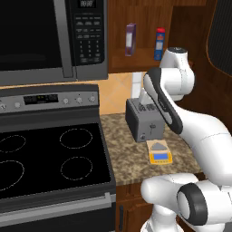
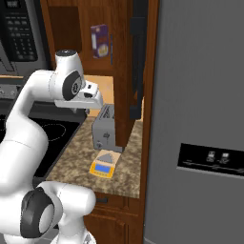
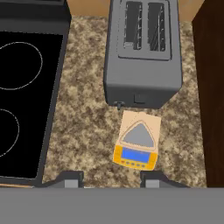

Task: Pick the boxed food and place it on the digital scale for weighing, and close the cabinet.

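Note:
The boxed food, blue with a red top band, stands upright on the shelf of the open cabinet, right of a slim purple box. The cabinet's door hangs open at the right and appears edge-on as the door in the right base view. The digital scale, yellow-orange with a grey plate and blue display, lies on the granite counter in front of the toaster. My gripper hovers high above the counter, looking down on the scale. It is open with nothing between its fingers.
A grey toaster stands just behind the scale. The black stove top borders the counter on the left, under the microwave. A grey refrigerator walls off the right side.

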Motion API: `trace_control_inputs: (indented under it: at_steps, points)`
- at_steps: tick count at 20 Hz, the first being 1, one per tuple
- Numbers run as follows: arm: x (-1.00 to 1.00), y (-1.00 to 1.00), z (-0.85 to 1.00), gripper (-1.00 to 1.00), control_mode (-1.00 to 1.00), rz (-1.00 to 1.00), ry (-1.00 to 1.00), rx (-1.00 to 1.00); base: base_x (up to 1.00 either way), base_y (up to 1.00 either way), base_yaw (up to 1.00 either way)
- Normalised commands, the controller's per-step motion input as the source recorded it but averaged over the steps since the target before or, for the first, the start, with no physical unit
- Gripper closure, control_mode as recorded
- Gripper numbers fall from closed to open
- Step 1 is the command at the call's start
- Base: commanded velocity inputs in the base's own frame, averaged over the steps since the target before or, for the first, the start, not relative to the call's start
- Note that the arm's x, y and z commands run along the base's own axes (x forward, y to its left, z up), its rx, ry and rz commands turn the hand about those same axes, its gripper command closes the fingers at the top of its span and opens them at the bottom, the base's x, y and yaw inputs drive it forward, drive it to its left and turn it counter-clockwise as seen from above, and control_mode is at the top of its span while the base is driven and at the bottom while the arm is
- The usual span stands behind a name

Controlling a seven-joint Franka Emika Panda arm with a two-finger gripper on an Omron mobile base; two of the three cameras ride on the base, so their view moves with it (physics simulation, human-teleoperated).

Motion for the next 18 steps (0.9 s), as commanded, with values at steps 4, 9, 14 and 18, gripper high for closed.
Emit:
trace_control_inputs:
  at_steps: [4, 9, 14, 18]
  points:
    - [-0.2, 0.01, 0.0, -1.0, -1.0, 0.0, -0.05, 0.0, 0.0, 0.0, 0.0]
    - [-0.54, 0.0, 0.1, -1.0, -1.0, -0.02, -0.17, 0.0, 0.0, 0.0, 0.0]
    - [-0.55, 0.0, 0.63, -1.0, -1.0, -0.06, -0.33, 0.0, 0.0, 0.0, 0.0]
    - [-0.35, 0.0, 0.69, -1.0, -1.0, -0.09, -0.3, 0.0, 0.0, 0.0, 0.0]
